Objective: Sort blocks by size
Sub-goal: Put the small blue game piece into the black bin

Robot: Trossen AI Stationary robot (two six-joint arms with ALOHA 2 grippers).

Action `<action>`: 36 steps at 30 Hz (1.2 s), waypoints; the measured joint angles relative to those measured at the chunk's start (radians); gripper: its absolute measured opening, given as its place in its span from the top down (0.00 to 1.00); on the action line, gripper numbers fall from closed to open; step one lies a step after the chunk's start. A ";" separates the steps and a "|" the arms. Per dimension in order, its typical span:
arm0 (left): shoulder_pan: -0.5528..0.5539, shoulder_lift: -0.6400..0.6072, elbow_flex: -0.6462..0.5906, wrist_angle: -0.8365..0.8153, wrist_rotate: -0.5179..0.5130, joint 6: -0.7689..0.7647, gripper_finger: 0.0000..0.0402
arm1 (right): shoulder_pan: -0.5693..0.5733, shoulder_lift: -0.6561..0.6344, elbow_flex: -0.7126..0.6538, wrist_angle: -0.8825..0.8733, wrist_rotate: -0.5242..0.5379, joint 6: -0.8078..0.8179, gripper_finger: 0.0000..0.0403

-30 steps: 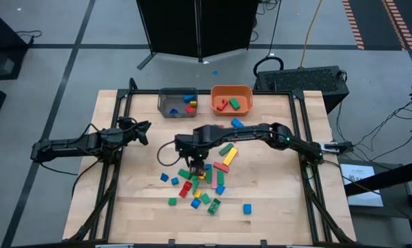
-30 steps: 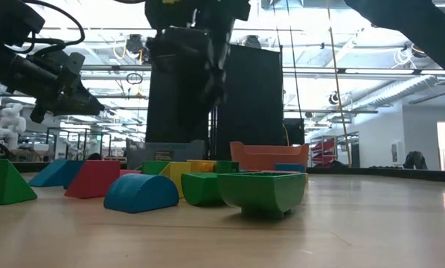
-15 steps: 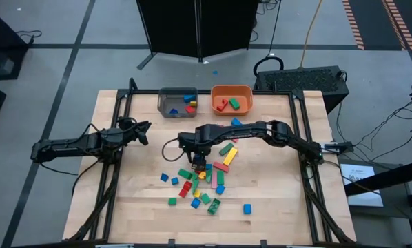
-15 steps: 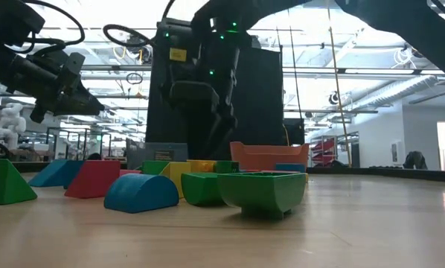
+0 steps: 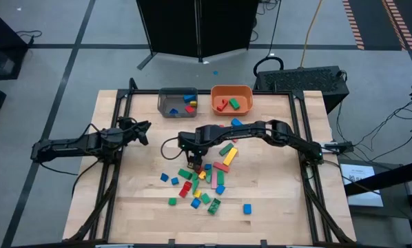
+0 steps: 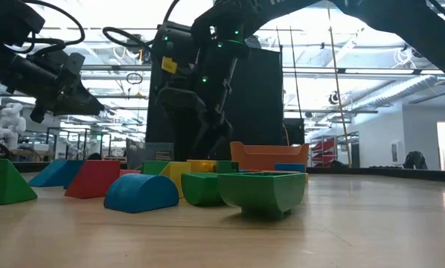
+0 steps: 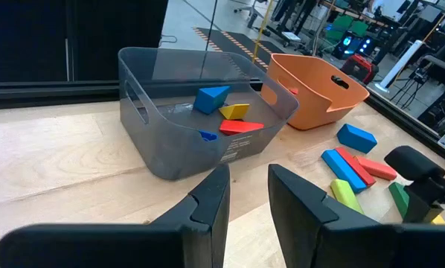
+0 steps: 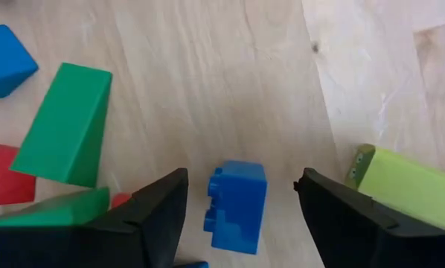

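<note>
The blocks (image 5: 204, 180) lie scattered on the wood near the table's middle. My right gripper (image 5: 197, 164) points steeply down over the far left part of the pile and is open. In the right wrist view a small blue studded block (image 8: 237, 205) lies flat on the table between its two fingers (image 8: 163, 205), which stand on either side without touching it. A green block (image 8: 62, 134) and a lime block (image 8: 408, 186) lie just beside them. My left gripper (image 5: 142, 131) waits at the table's left, open and holding nothing.
A grey bin (image 5: 177, 102) and an orange bin (image 5: 231, 98) stand at the far edge, each with a few blocks inside. A lone blue block (image 5: 247, 208) lies near the front right. Bare wood shows on the table's right side and front left.
My right gripper has come down toward the blocks and now stands low over the small blue block. The blocks have stayed in place.
</note>
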 joint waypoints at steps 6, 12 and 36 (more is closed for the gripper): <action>0.000 0.000 0.000 0.000 0.000 0.000 0.76 | -0.001 0.000 0.000 -0.001 -0.002 0.000 0.46; 0.000 0.000 0.000 0.000 0.000 0.000 0.76 | -0.003 0.000 0.000 -0.002 -0.002 -0.002 0.52; 0.000 0.000 0.000 0.000 0.000 0.000 0.76 | -0.005 0.001 0.039 0.027 -0.006 0.003 0.83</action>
